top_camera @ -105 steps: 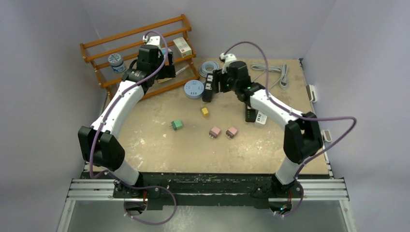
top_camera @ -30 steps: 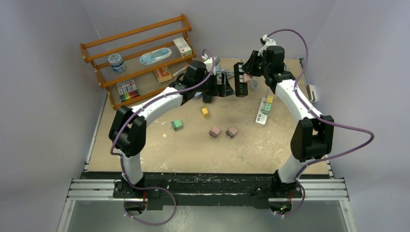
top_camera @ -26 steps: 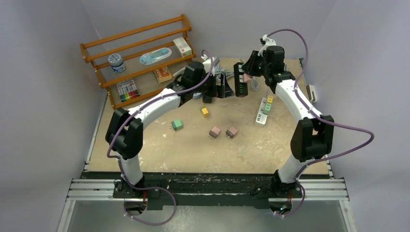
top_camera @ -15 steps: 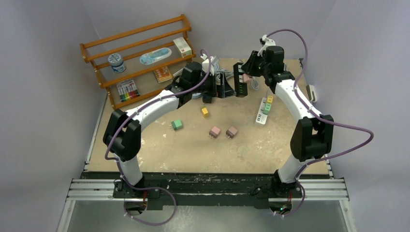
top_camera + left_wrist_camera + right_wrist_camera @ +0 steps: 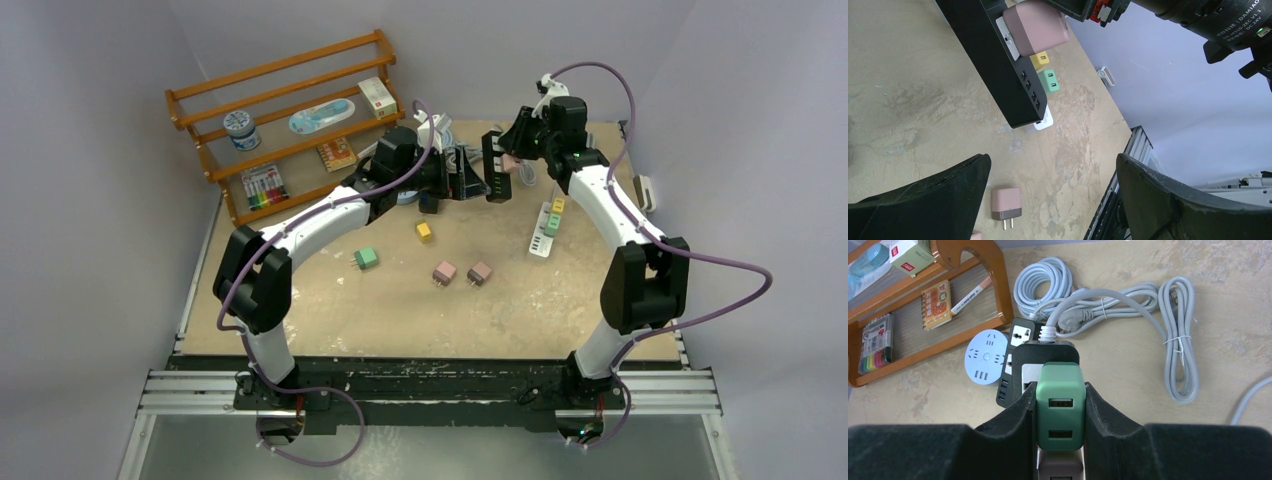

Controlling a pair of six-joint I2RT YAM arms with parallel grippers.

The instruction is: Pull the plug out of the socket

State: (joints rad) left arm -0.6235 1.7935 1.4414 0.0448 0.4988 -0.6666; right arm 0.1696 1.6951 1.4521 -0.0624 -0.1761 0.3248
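Observation:
My right gripper (image 5: 1059, 415) is shut on a green plug (image 5: 1059, 407) that sits in a black power strip (image 5: 1045, 352). A pink plug (image 5: 1060, 467) sits in the strip just below it. The strip (image 5: 493, 165) hangs upright above the table at the back centre, its grey cable trailing behind. In the left wrist view the strip (image 5: 998, 65) and the pink plug (image 5: 1035, 27) show at the top. The green plug is hidden there. My left gripper (image 5: 462, 182) is open and empty, just left of the strip, its jaws wide apart.
A wooden shelf (image 5: 280, 110) stands at the back left. A white strip (image 5: 545, 225) with yellow and green plugs lies on the right. Loose plugs lie mid-table: yellow (image 5: 424, 231), green (image 5: 366, 258), two pink (image 5: 445, 272). Grey cable coils (image 5: 1128, 295) and a round blue socket (image 5: 984, 357) lie at the back.
The left arm has swung from the shelf to the strip. The right arm has carried the strip up and back. In the last second almost nothing moved.

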